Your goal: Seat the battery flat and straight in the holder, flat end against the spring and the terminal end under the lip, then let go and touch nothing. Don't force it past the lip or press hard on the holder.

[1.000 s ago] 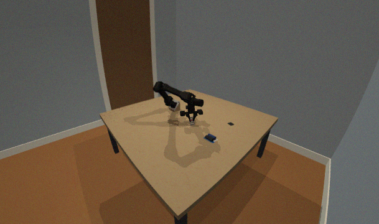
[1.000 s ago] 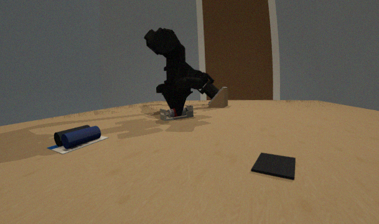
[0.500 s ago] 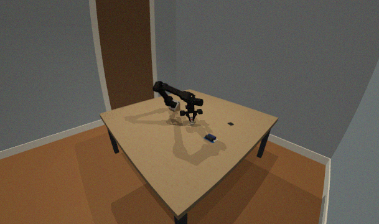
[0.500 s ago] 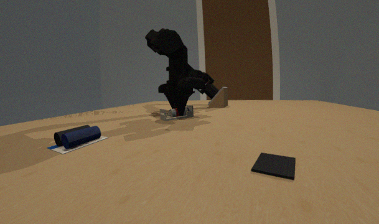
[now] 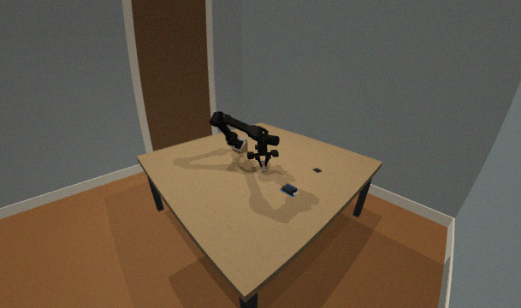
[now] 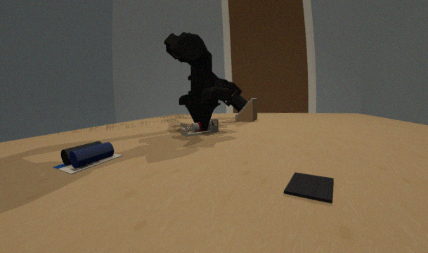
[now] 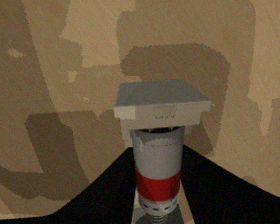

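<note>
The grey battery with the red band [image 5: 263, 163] [image 6: 197, 127] [image 7: 159, 160] is lying in the battery holder [image 5: 264, 170] [image 6: 185, 130] [image 7: 161, 119], its terminal end tucking beneath the holder's lip [image 7: 163, 92] and its banded end facing the coil spring [image 7: 158, 218]. The gripper [image 5: 263, 167] [image 6: 204, 128] [image 7: 156, 152] is standing closed, its fingers pressing the cell on both sides. The cell is probably going to behave as a stiff, fairly dense cylinder, its smooth sleeve inviting rolling or slipping. If it needs regrasping, the middle of its sides is offering the best hold, leaving both ends free; the holder is likely flexing under hard pressing.
</note>
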`<state>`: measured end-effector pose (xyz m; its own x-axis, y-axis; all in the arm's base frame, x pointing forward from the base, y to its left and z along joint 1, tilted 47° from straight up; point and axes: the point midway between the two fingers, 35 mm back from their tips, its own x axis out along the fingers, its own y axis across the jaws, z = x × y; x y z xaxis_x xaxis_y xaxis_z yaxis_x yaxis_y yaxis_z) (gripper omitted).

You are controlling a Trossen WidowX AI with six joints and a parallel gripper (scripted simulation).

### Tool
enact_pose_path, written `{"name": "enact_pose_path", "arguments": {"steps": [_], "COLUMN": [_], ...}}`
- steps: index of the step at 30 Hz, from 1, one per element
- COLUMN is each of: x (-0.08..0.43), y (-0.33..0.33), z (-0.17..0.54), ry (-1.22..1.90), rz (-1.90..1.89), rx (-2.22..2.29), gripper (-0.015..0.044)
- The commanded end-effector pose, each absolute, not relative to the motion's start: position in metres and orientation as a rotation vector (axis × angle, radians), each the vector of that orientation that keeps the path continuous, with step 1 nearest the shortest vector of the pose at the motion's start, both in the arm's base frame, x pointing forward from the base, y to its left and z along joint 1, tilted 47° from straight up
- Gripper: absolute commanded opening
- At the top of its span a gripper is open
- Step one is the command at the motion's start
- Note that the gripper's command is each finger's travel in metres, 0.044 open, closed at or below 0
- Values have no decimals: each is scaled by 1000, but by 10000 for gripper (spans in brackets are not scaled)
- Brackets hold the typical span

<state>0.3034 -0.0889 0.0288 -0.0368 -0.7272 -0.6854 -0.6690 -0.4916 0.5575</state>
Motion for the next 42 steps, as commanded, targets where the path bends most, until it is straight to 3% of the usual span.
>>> {"name": "enact_pose_path", "arguments": {"steps": [1,16,26,42], "x": [303,305,313,313], "y": [-89,-78,-31,-24], "z": [28,39,82,90], "ry": [-1552,-1553,-1550,-1551], "rz": [-1590,-1590,-1596,-1595], "rx": [2139,2139,2140,2140], "gripper": [182,182,440,440]}}
